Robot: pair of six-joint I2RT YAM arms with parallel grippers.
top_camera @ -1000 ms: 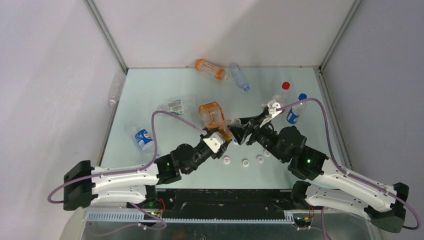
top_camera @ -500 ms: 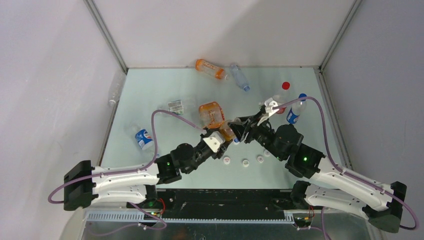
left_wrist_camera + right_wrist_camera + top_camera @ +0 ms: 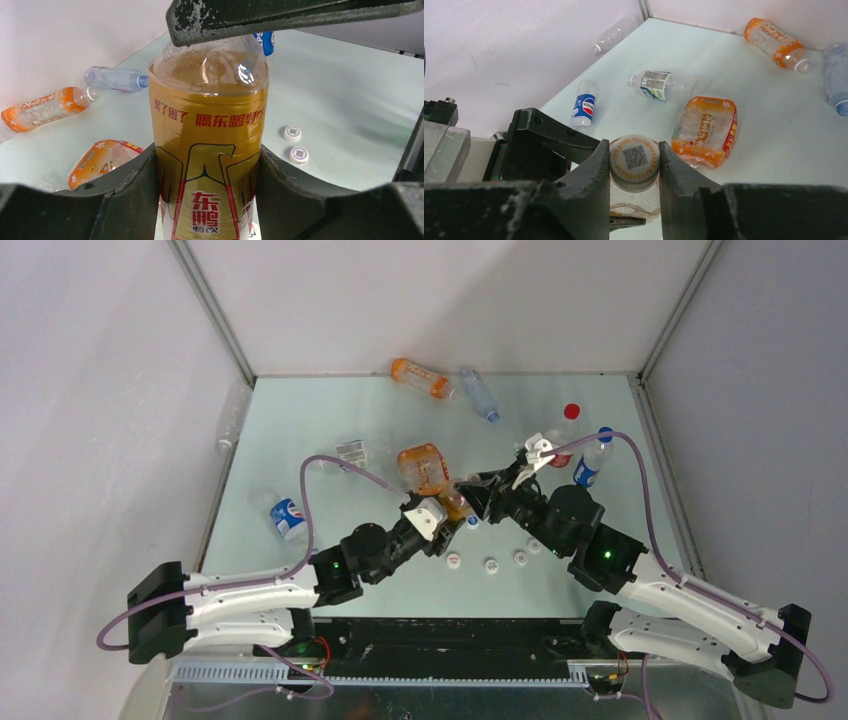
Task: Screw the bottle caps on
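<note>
An amber tea bottle [image 3: 210, 150] with a gold and red label stands upright between the two arms [image 3: 456, 503]. My left gripper [image 3: 207, 156] is shut on its body, a finger pressed to each side of the label. A white cap [image 3: 634, 161] printed with a QR code sits on the bottle's neck. My right gripper [image 3: 634, 149] is shut on that cap, one finger on each side of its rim. From above, the left gripper [image 3: 447, 514] and right gripper [image 3: 472, 502] meet at the bottle. Four loose white caps [image 3: 491, 566] lie on the table in front.
A squashed orange bottle [image 3: 423, 467] lies just behind the held one. Further back lie an orange bottle [image 3: 420, 377] and a clear one [image 3: 480, 394]. A Pepsi bottle [image 3: 288, 518] lies left. Bottles with a red cap [image 3: 568, 420] and a blue cap [image 3: 592, 462] stand right.
The right gripper's jaws have closed onto the cap on the bottle's neck, and the right arm has edged slightly left. The left gripper keeps its hold on the bottle.
</note>
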